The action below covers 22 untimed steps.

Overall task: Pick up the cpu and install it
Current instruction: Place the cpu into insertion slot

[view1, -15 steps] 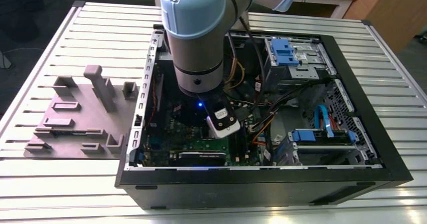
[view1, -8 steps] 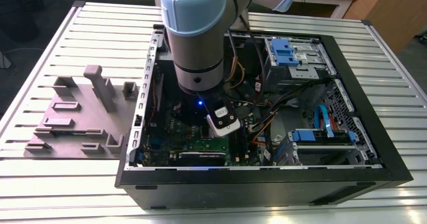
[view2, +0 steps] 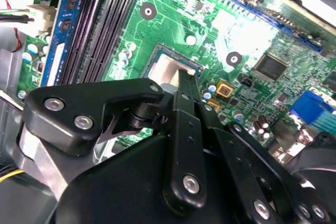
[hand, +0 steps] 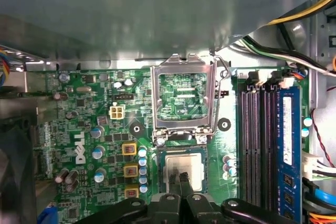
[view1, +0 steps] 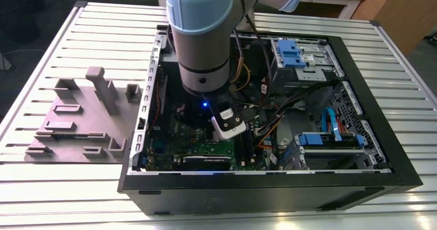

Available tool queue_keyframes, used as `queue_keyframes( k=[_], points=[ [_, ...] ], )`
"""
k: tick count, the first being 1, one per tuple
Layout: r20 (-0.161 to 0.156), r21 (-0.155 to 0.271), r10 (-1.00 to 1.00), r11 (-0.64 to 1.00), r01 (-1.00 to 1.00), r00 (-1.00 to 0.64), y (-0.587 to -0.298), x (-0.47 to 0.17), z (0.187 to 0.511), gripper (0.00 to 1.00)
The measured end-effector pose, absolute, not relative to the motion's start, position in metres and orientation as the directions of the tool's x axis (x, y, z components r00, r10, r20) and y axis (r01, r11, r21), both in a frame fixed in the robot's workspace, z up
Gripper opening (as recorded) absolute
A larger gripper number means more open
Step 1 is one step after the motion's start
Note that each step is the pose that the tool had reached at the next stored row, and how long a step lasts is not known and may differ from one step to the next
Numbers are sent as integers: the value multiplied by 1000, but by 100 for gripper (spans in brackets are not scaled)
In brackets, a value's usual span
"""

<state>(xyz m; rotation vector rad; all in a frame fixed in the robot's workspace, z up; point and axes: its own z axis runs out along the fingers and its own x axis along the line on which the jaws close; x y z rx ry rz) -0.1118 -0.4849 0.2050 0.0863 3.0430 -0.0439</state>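
My gripper [hand: 180, 178] hung low inside the open black metal computer case [view1: 273, 186], which lay on its side on the pale slatted table [view1: 102, 35]. In both wrist views my two black fingers were drawn together, tip against tip, grasping nothing. They stood right over the middle of the cpu [hand: 184, 162], a small flat square chip with a silvery top and a pale greenish rim. I could not tell whether the tips touched its top.

The cpu lay flat in the dark square socket on the green circuit board [hand: 94, 108], and the socket's hinged metal frame [hand: 156, 98] stood swung open just beside it. Long black empty memory slots [hand: 254, 129] ran near the socket, with a blue memory stick beside them.

In the exterior view the case also held bundled cables and grey drive cages with blue plastic clips [view1: 293, 53] toward that view's right. My pale blue and grey arm [view1: 201, 30] reached down into the case from above. A grey moulded fixture block [view1: 82, 122] sat on the table outside the case, at that view's left.
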Motion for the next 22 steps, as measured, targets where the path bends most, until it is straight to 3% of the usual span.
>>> queue_keyframes(
  k=[22],
  points=[
    [-96,-25,56,998,59,-994,-483,-103,213,10]
  ],
)
